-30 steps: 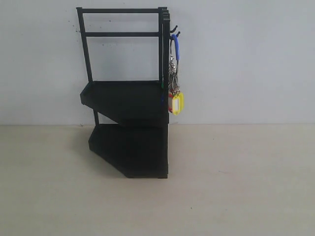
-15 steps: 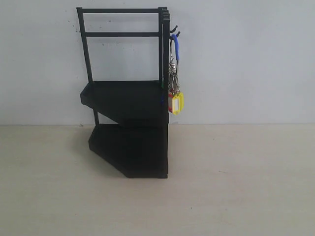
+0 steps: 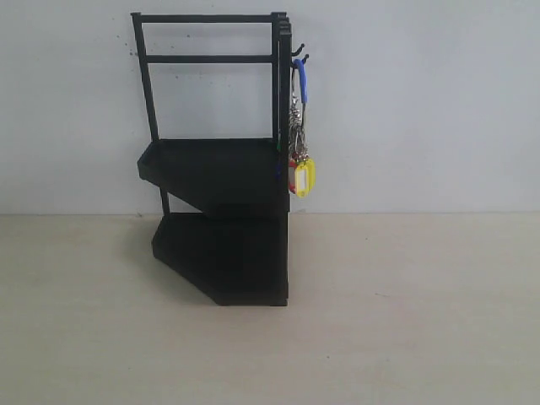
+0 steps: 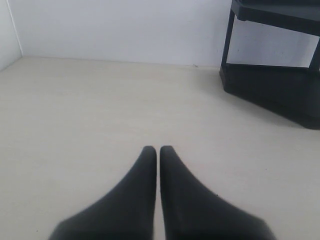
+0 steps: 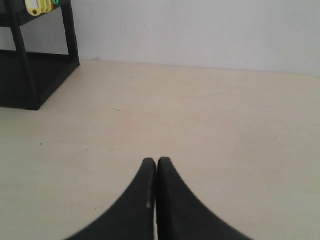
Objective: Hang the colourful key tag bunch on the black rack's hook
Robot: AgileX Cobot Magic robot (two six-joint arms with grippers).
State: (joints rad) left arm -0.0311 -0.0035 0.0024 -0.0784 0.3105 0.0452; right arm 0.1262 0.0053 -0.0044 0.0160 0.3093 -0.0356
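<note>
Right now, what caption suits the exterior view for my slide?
The colourful key tag bunch hangs by its blue loop from a hook of the black rack on a pale table.

Nothing readable from my end, honestly. The colourful key tag bunch [image 3: 301, 175] has a pale label window on its yellow tag, but in the exterior view it's too small for me to make out any writing. In the right wrist view the tags are cut off at the edge. I can't read any brand, number or sticker on the black rack [image 3: 221, 173] either.
</note>
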